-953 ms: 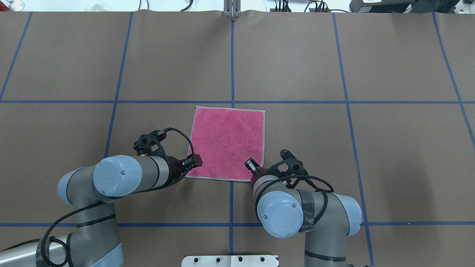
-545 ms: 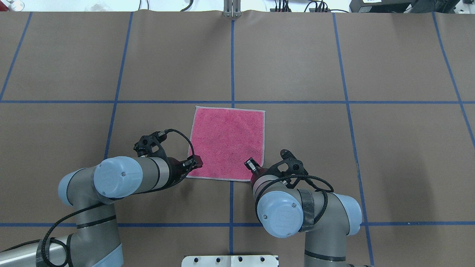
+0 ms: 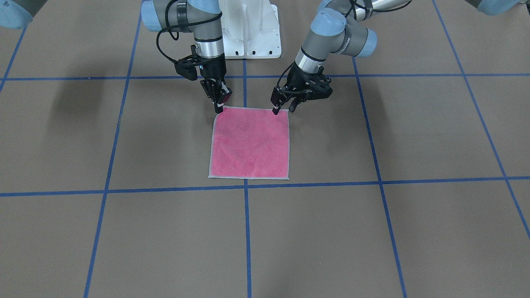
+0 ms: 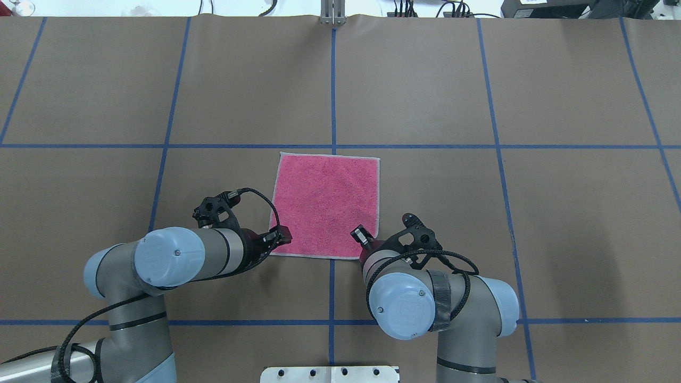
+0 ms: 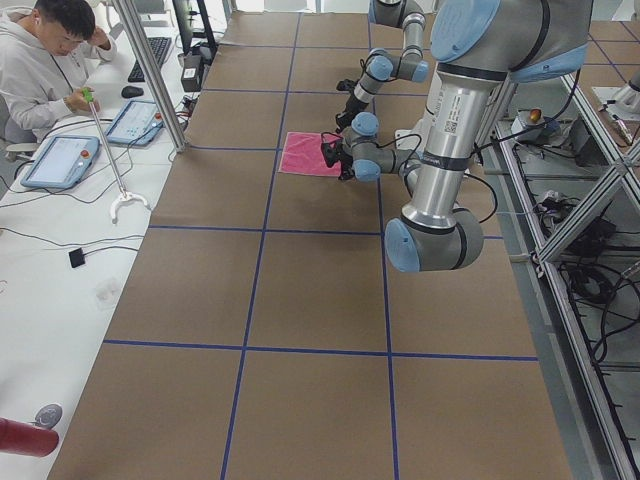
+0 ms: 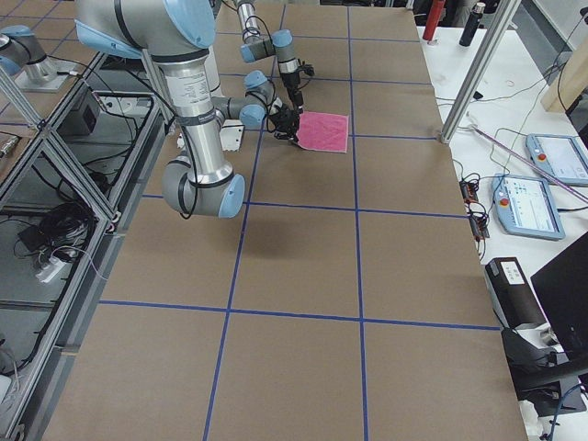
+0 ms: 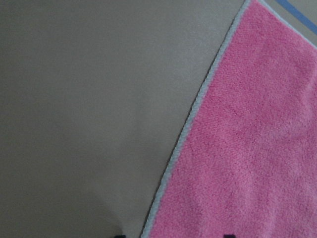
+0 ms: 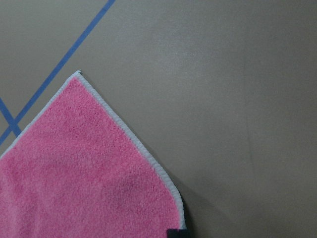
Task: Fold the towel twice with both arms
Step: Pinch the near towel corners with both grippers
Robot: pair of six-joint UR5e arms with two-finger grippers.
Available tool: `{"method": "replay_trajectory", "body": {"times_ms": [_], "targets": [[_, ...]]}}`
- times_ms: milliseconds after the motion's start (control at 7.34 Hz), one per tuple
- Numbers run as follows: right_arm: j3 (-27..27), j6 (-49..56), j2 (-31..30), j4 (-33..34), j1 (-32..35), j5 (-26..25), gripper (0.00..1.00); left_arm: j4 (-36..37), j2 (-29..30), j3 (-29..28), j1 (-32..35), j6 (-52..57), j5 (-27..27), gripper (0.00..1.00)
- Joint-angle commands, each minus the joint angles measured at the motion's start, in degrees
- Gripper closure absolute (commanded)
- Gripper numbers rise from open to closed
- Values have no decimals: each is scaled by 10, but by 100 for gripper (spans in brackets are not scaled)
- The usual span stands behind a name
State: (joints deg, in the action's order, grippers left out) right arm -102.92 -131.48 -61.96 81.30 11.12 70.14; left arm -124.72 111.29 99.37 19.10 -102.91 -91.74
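The towel [image 4: 327, 205] lies flat on the brown table, pink face up, and also shows in the front view [image 3: 248, 142]. My left gripper [image 4: 281, 235] is at its near-left corner, open. In the front view [image 3: 283, 109] its two fingers stand apart, down at the cloth. The left wrist view shows the towel's pale edge [image 7: 198, 109] running between the two tips. My right gripper [image 4: 360, 234] is at the near-right corner. In the front view [image 3: 218, 108] its tip touches that corner. The right wrist view shows one dark tip [image 8: 173, 233] at the bottom edge, shut on the corner of the towel [image 8: 89, 173].
Blue tape lines [image 4: 333, 96] divide the table. The white pedestal base [image 3: 248, 33] stands behind the towel's near edge. An operator [image 5: 40, 60] sits at a desk with tablets across the table, towards the robot's right. This desk runs along the far side.
My left gripper has shifted slightly nearer to the robot at the towel's near-left corner. The right arm and the towel have hardly moved.
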Motion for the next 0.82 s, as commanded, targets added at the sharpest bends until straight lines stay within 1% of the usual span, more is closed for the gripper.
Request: {"method": "replay_trajectory", "body": {"times_ms": [0,409,545,681], "targets": [[0,1,0,0,0,0,100,0,0,-1,0,1,0,27],[0,1,0,0,0,0,100,0,2,-9,-6,0,2,27],[0,1,0,0,0,0,100,-1,4,-9,-6,-1,2,28],[0,1,0,0,0,0,100,-1,7,-10,-6,-3,3,32]]}}
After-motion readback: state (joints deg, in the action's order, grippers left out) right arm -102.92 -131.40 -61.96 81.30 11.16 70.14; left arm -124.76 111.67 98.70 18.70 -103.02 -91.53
